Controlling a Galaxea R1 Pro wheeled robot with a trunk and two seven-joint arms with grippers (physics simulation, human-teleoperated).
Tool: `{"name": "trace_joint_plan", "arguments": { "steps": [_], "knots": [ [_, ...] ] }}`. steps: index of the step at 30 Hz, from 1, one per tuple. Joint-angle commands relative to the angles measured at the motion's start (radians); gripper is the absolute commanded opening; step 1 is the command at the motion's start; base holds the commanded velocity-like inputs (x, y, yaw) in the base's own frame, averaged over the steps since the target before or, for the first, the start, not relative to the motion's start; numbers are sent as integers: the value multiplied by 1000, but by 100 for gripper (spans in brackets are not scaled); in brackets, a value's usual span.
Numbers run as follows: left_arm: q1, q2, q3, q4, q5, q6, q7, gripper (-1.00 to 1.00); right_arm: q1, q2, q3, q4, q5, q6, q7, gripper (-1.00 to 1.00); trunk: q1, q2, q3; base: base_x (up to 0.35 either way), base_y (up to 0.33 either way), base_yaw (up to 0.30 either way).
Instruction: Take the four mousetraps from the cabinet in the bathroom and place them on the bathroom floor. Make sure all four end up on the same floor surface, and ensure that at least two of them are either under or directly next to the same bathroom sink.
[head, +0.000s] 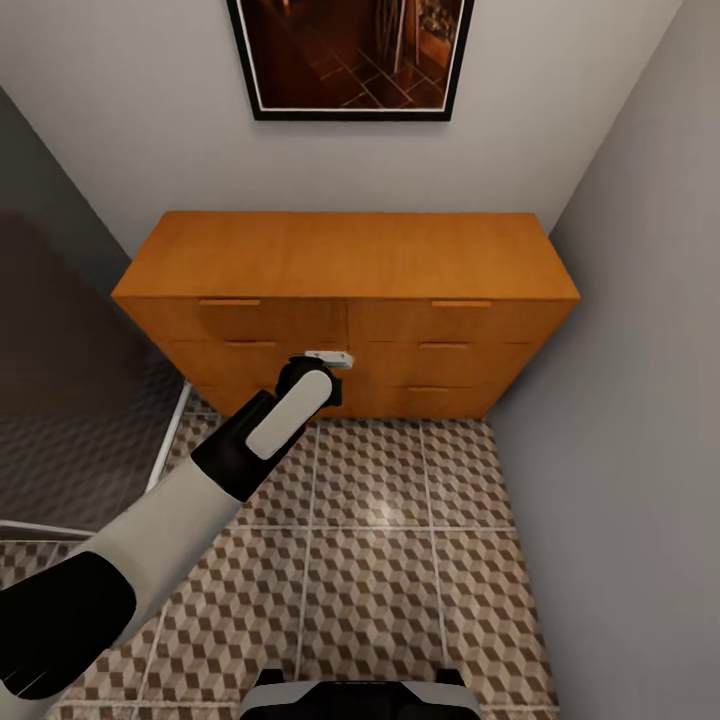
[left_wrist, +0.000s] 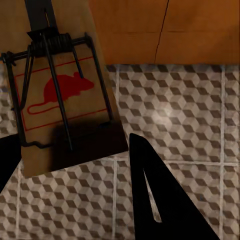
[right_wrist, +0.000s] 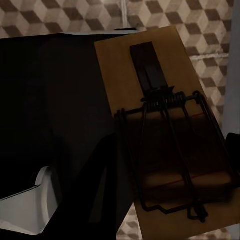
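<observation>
The orange-brown cabinet (head: 350, 262) stands against the far wall, and its drawer fronts look shut. My left gripper (head: 322, 368) is held out close to the cabinet's front, above the cube-patterned bathroom floor (head: 380, 560). In the left wrist view it (left_wrist: 70, 147) is shut across a tan mousetrap (left_wrist: 60, 95) with a red mouse print and black wire, above the tiles (left_wrist: 175, 115). In the right wrist view my right gripper (right_wrist: 172, 150) is shut on a second mousetrap (right_wrist: 165, 130), which lies in shadow beside my dark body. The sink is out of view.
A grey wall (head: 640, 400) closes the right side. A dark glass panel with a pale frame (head: 90, 400) stands at the left. A framed picture (head: 350, 55) hangs above the cabinet. My base (head: 350, 697) shows at the near edge.
</observation>
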Motion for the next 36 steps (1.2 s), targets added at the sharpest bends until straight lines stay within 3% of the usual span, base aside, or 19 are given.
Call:
{"name": "trace_joint_plan", "arguments": {
  "steps": [1,6,9,11,14,15,16,17,20,22,26,30,31,36],
  "knots": [
    [0,0,-2,26,5,8,7,-100,0,0,9,1,-10,-3,-3,-100,0,-2,-1,-56,23,0],
    [39,-2,-10,183,4,-5,-15,-100,0,-1,9,1,-10,-3,-3,-100,0,-2,-1,-18,7,0],
    [60,-2,-48,266,4,-67,-72,-100,0,-1,9,1,-10,-3,-3,-100,0,-2,-1,-3,1,0],
    [67,-2,-102,329,4,-129,-124,-100,0,-1,9,1,-10,-3,-3,-100,0,-2,-1,-1,0,0],
    [73,-3,-254,466,4,-267,-240,-100,0,-1,9,1,-10,-3,-3,-100,0,-2,-1,0,0,0],
    [74,-3,-281,490,4,-290,-261,-100,0,-1,9,1,-10,-3,-3,-100,0,-2,-1,0,0,0],
    [76,-4,-358,561,5,-354,-328,-100,0,-2,9,1,-10,-4,-3,-100,0,-2,-1,0,0,0],
    [80,-5,-402,608,6,-395,-378,-100,0,-3,9,1,-10,-4,-3,-100,0,-2,-1,0,0,0],
    [110,-7,-472,736,8,-496,-529,-100,0,-5,9,1,-10,-5,-3,-100,0,-2,-1,0,0,0],
    [137,-7,-488,806,8,-554,-606,-100,0,-6,9,1,-10,-5,-3,-100,0,-2,-1,0,0,0],
    [201,-6,-497,923,6,-671,-697,-100,0,-5,9,1,-10,-5,-3,-100,0,-2,-1,0,0,0],
    [246,-4,-498,986,4,-733,-763,-100,0,-6,9,1,-10,-5,-3,-100,0,-2,-1,0,0,0],
    [291,-2,-500,1057,4,-782,-815,-100,0,-6,9,0,-10,-5,-3,-100,0,-2,-1,0,0,0],
    [332,7,-500,1145,4,-854,-903,-100,0,-6,9,-1,-8,-6,-3,-100,0,-2,-1,0,0,0]
  ]
}}
